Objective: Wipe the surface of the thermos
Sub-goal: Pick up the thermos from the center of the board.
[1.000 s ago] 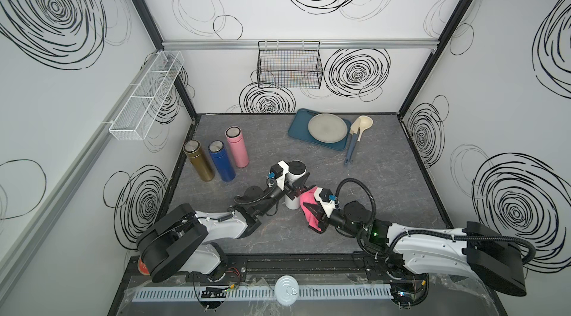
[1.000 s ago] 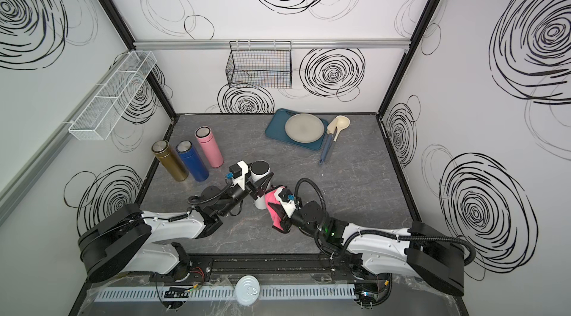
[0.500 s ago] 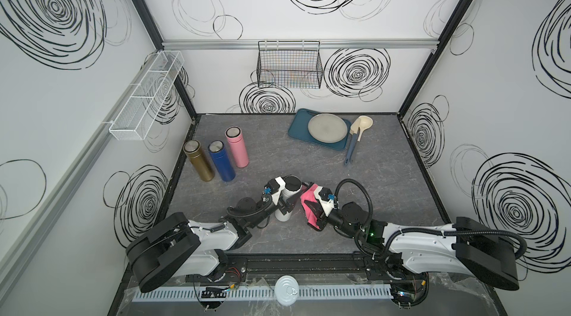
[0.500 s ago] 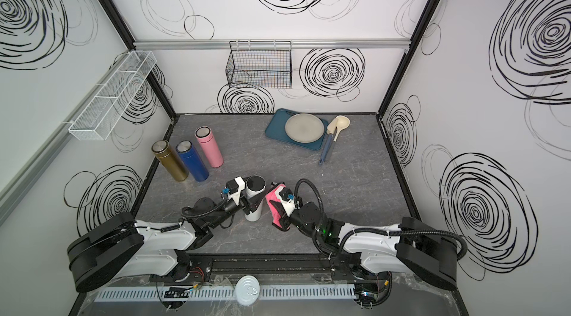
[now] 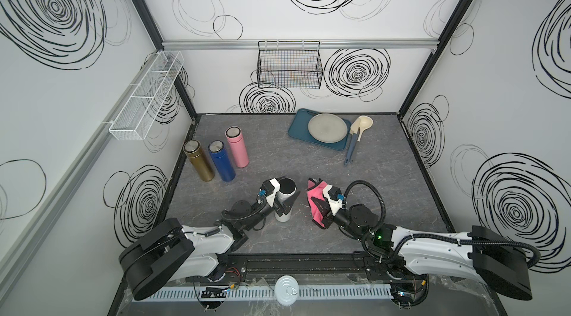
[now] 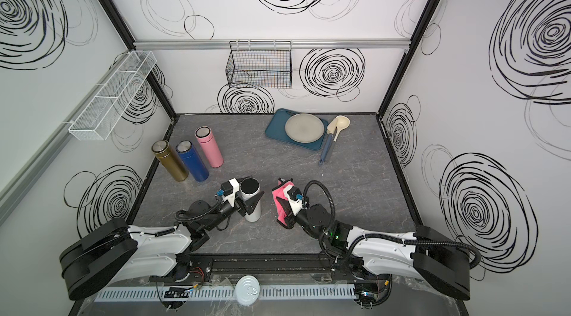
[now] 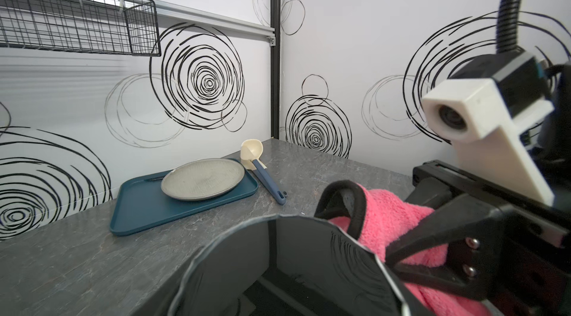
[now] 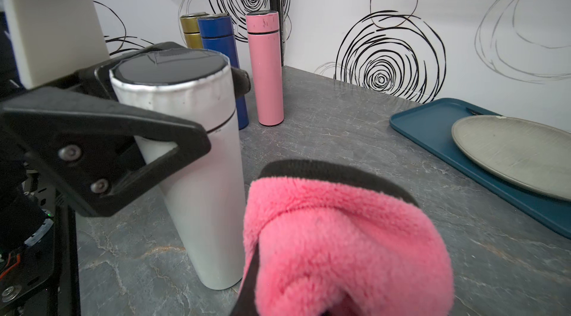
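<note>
The white thermos (image 5: 282, 212) (image 6: 253, 211) with a black top stands upright on the grey table near the front middle. My left gripper (image 5: 285, 203) (image 6: 251, 203) is around its upper part, one black finger (image 8: 108, 132) on each side, jaws parted a little wider than the body. In the left wrist view the black cap (image 7: 278, 268) fills the foreground. My right gripper (image 5: 319, 206) (image 6: 285, 206) is shut on a fluffy pink cloth (image 5: 313, 197) (image 8: 340, 252), held just to the thermos's right, apart from it by a small gap.
Gold (image 5: 199, 164), blue (image 5: 221, 164) and pink (image 5: 237, 150) thermoses stand at the back left. A dark blue tray (image 5: 298, 130) with a grey plate (image 5: 327, 127) and a cream spoon (image 5: 355, 138) lies at the back right. A black wire basket (image 5: 289, 64) hangs on the back wall.
The left arm has brought the thermos down and toward the front from a raised, tilted hold to standing on the table, and its jaws have spread. The right gripper with the cloth has drawn slightly away.
</note>
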`<state>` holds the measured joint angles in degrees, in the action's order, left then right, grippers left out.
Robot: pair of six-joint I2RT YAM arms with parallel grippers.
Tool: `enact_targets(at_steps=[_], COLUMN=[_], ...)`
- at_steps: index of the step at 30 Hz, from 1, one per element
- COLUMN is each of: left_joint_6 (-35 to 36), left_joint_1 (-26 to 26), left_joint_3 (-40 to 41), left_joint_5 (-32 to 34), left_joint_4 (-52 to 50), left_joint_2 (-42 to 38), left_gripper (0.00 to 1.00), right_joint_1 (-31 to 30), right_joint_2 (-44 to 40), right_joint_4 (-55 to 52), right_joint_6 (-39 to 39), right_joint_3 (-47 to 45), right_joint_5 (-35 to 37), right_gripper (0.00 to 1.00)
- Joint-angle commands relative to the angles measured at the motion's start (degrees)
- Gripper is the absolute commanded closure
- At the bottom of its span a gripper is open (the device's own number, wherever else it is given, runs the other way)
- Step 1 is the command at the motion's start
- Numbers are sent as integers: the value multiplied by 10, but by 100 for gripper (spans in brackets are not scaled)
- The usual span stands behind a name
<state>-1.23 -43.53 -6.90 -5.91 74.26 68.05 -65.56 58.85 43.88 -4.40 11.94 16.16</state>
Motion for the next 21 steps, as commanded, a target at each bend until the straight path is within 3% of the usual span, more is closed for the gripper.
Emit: enact_targets(at_steps=[1,10,16,18,21], left_joint_6=[-1,-16,-23,-25,-28], left_joint_1=[8,27,37,40,42], left_joint_3=[-5,-11,-8,-7,-14], left_joint_5=[11,-7,-8,-15,-15], left_joint_4=[-42,-54,-51,-51,-61], left_joint_2=[-36,-42,-37,-40,-44], left_gripper=[21,28,25,37,78], right_joint_1=[2,2,2,1,1], right_joint_2=[-5,-6,-6,-5,-4], right_joint_4=[6,5,3,3,3], right_joint_6=[4,0,1,1,1], right_joint_3=[-3,2,5,5,8], right_joint_5=[5,-13,-18,-20,-26], right_gripper=[100,100,100,100,100])
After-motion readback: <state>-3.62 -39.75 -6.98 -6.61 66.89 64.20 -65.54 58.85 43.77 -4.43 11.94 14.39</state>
